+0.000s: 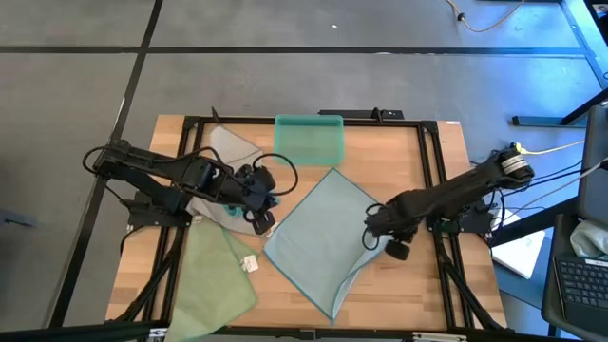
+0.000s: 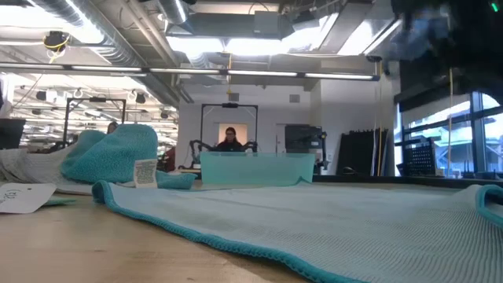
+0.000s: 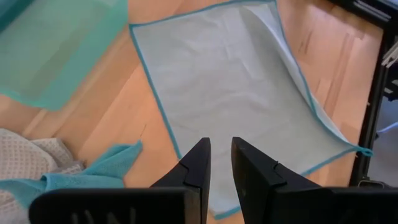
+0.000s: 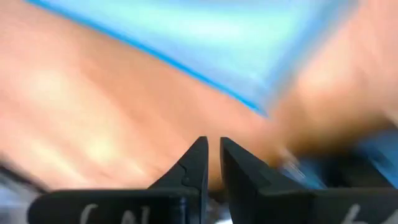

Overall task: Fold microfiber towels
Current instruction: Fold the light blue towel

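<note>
A pale blue-green towel (image 1: 328, 242) lies spread on the wooden table, set like a diamond; a strip along its right edge (image 3: 292, 81) is folded over. A pale green towel (image 1: 214, 280) lies flat at the near left. A grey towel (image 1: 233, 147) and a bunched teal towel (image 2: 110, 153) lie heaped at the far left. My left gripper (image 1: 269, 211) hovers over the spread towel's left corner, and its fingers (image 3: 198, 163) stand a little apart, holding nothing. My right gripper (image 1: 372, 237) is by the towel's right corner, narrowly open (image 4: 213, 152), over bare wood.
A rigid teal bin (image 1: 309, 138) stands at the table's far edge, just beyond the spread towel. A black frame (image 1: 432, 180) runs around the table. Bare wood shows at the near right (image 1: 408, 294). A person (image 2: 230, 139) sits far back in the room.
</note>
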`<state>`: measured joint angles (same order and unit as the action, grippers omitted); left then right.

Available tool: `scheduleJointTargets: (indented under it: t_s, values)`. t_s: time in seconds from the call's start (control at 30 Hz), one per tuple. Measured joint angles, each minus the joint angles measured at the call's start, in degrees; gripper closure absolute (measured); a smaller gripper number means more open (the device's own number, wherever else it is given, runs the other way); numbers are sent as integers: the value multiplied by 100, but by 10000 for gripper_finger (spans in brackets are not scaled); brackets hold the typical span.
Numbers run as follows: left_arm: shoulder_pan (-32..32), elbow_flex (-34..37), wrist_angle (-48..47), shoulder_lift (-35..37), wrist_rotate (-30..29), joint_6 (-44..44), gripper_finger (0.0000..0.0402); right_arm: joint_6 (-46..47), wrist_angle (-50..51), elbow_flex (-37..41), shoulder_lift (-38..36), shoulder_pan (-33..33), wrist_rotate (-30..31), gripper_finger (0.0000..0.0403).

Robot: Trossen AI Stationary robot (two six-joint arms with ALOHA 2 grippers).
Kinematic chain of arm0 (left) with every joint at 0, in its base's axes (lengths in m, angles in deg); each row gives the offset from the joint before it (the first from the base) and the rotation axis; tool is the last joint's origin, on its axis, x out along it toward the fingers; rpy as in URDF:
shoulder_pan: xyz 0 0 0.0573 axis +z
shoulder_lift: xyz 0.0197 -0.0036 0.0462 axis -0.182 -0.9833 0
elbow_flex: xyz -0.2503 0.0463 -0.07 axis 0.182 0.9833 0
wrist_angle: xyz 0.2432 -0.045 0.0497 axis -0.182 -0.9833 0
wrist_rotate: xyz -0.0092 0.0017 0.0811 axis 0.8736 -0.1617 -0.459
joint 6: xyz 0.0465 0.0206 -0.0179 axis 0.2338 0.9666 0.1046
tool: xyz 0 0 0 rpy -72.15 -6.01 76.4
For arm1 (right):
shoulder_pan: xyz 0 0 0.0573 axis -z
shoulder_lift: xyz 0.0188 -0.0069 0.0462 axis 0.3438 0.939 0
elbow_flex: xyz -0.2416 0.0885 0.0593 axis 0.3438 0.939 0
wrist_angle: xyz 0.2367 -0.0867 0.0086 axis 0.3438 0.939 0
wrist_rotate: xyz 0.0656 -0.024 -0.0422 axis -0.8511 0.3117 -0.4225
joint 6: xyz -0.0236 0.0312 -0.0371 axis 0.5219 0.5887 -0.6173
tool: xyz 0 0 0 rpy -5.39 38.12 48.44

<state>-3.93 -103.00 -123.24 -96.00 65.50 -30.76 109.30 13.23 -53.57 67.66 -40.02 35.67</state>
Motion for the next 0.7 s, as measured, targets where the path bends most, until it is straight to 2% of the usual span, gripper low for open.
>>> scheduleJointTargets:
  t_s: [0.1,0.23,0.47,0.7]
  values:
    - [0,0,142,0,-28,-5,346,333,-1063,-28,-354,-122,297,357]
    - [0,0,298,0,-117,-21,346,627,-1227,22,-357,-288,1104,357]
    - [-11,0,316,0,-120,-107,346,838,-1434,645,-93,-403,836,359]
    - [-13,0,316,0,-74,-107,346,1148,-2730,1327,-75,-277,679,386]
